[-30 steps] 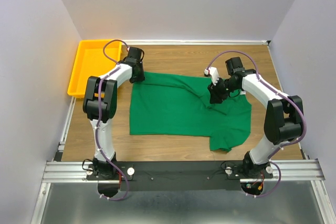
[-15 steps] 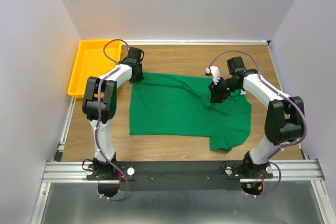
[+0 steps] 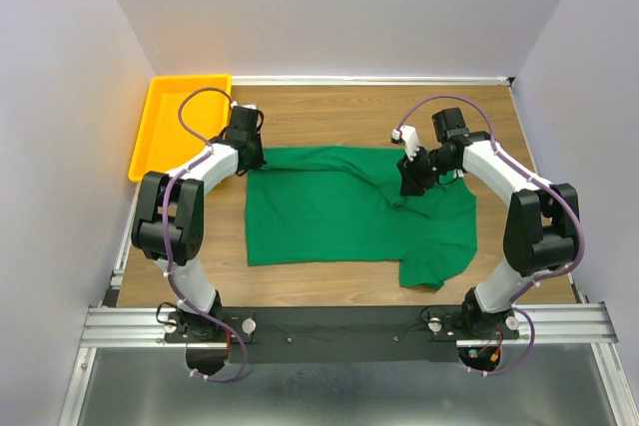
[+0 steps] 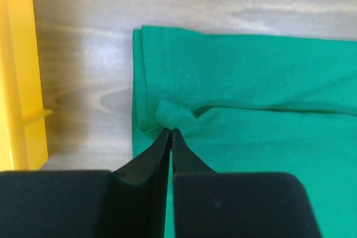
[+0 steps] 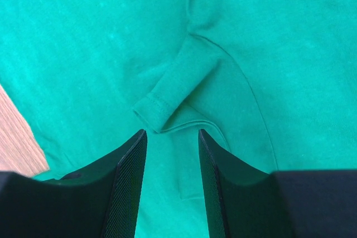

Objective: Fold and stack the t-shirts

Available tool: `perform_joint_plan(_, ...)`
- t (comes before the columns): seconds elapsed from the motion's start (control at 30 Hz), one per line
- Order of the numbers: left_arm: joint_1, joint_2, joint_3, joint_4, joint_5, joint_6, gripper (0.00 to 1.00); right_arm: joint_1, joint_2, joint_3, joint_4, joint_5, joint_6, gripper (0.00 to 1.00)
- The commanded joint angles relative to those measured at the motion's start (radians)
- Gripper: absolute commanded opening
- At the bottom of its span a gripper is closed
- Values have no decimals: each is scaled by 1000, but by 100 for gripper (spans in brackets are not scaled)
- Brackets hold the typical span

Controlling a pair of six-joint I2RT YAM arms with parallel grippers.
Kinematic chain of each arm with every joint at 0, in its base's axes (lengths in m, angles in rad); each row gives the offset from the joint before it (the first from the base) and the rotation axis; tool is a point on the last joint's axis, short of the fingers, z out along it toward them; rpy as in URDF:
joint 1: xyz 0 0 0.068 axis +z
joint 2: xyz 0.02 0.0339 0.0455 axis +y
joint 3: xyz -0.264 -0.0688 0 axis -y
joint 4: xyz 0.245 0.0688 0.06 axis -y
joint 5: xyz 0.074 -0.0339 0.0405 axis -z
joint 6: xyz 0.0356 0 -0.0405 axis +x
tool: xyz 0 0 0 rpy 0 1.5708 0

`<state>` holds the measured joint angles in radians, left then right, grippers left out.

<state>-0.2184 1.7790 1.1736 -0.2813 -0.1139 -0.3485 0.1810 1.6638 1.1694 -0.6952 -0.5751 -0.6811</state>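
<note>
The green t-shirt (image 3: 339,212) lies spread on the wooden table, its near right part bunched. My left gripper (image 3: 250,157) is at the shirt's far left corner. In the left wrist view it (image 4: 171,132) is shut on a small pinch of the hem of the shirt (image 4: 251,93). My right gripper (image 3: 409,185) is over the shirt's far right part. In the right wrist view it (image 5: 170,133) is open, its jaws on either side of a folded sleeve end (image 5: 167,96) on the shirt (image 5: 100,43). A white neck label shows at the shirt's right end.
A yellow tray (image 3: 170,122) stands at the far left of the table; its wall (image 4: 19,82) is just left of my left gripper. Bare wood (image 3: 329,112) lies beyond the shirt. White walls enclose the table.
My left gripper has pulled the shirt's far left corner a little toward me, and its arm has swung left. The right gripper has barely moved.
</note>
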Motion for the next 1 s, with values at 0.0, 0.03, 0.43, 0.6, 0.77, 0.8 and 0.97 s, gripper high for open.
perform_joint_plan(0.0, -6, -56, -54, 51, -26, -17, 12, -8, 1, -8, 11, -28, 0, 50)
perform_joint_plan(0.03, -6, -62, -64, 53, -23, -18, 12, -8, 2, -10, 11, -26, 0, 50)
perform_joint_plan(0.43, -6, -188, -192, 82, -24, -12, 35, -14, 19, -7, 16, -25, 3, 50)
perform_joint_plan(0.6, -4, -311, -258, 134, -15, 3, 45, -18, 24, -1, 16, -26, 5, 50)
perform_joint_plan(0.77, 40, -200, -160, 117, 78, 32, 51, -18, 43, 19, 16, -40, 26, 50)
perform_joint_plan(0.8, 43, -175, -137, 104, 83, 36, 51, -18, 44, 22, 16, -43, 29, 50)
perform_joint_plan(0.97, 44, -76, -54, 67, 114, 66, 51, -20, 31, 9, 17, -37, 31, 50)
